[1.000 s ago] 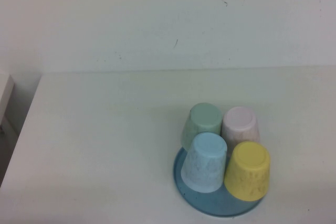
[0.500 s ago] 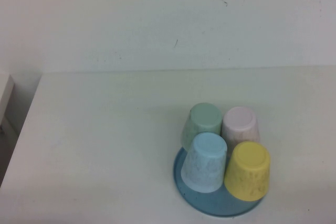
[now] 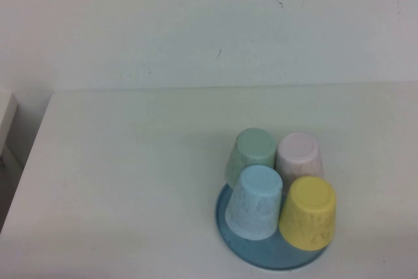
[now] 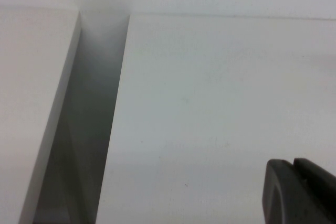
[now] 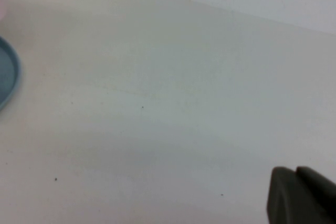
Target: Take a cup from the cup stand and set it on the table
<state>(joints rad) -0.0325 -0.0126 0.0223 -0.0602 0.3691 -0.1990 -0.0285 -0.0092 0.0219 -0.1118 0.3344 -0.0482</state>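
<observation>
A: What is sitting nearest the camera?
B: The cup stand (image 3: 274, 261) is resting on the worktop (image 3: 130, 161), carrying the yellow cup (image 3: 309, 213) upside down beside a blue cup (image 3: 256, 202); a green cup (image 3: 251, 155) and a pink cup (image 3: 299, 153) are standing behind.
A: And the end effectors?
B: The left end effector (image 4: 300, 192) and right end effector (image 5: 301, 196) are hovering over bare worktop, only dark edges showing; I cannot tell their grip.

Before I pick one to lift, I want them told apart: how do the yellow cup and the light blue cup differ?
The yellow cup stands at the cup stand's near right, the light blue cup at its near left. Yellow and blue are the same height and shape. Both sit upside down, speckled, side by side. Neither the left gripper nor the right gripper is near them.
</observation>
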